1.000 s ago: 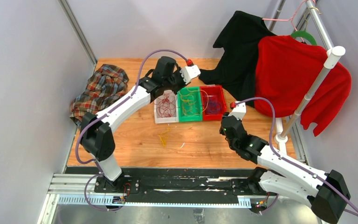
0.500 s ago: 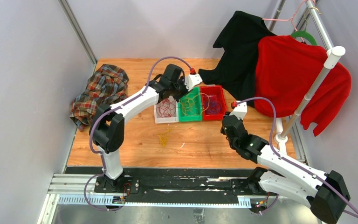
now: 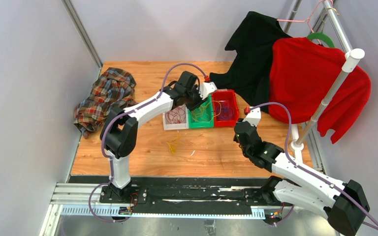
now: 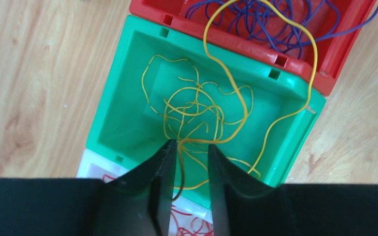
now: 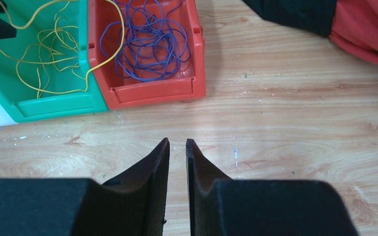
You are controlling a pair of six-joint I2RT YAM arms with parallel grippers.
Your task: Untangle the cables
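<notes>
Three small bins stand side by side. The green bin (image 4: 128, 113) holds a tangle of yellow cables (image 4: 197, 113), and one long yellow loop (image 4: 314, 54) arcs over into the red bin (image 4: 236, 44), where purple cables (image 4: 270, 19) lie. Dark red cables (image 3: 177, 115) fill the white bin (image 4: 91, 167). My left gripper (image 4: 192, 145) hangs over the green bin's near wall, jaws open, with a yellow strand running loose through the gap beside the left finger. My right gripper (image 5: 177, 141) hovers over bare wood in front of the red bin, jaws a narrow slit apart and holding nothing. A small loose yellow bundle (image 3: 173, 144) lies on the table.
A plaid shirt (image 3: 106, 96) is heaped at the table's left edge. A black garment (image 3: 253, 54) and a red sweater (image 3: 315, 83) hang from a white rack pole (image 3: 332, 93) at the back right, draping onto the table near the red bin.
My left arm has come down lower over the bins, and its jaws have gone from shut to open. The right gripper has barely moved; its gap narrowed slightly.
</notes>
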